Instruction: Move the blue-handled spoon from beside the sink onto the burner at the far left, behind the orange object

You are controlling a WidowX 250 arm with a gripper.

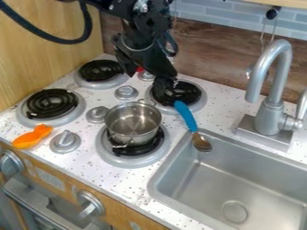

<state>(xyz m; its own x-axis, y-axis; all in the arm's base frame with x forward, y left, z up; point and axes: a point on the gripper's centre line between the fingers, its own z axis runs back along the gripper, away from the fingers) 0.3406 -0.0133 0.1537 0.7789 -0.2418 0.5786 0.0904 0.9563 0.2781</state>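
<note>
The black gripper point(164, 91) hangs from the top over the back right burner point(190, 92), behind the metal pot. Just to the right of and below its tip is the upper end of a spoon with a blue handle point(187, 117). Whether the two touch cannot be made out. The spoon slants down to the right, with its brown bowl by the sink's back left corner. A small silver pot point(133, 123) sits on the front right burner point(105, 148), with nothing visible inside it.
An orange toy point(33, 136) lies at the counter's front left, near a silver knob point(65, 141). Two more burners are on the left. The sink point(180, 185) and tall grey faucet point(274, 92) take up the right. Something red point(139, 69) shows behind the arm.
</note>
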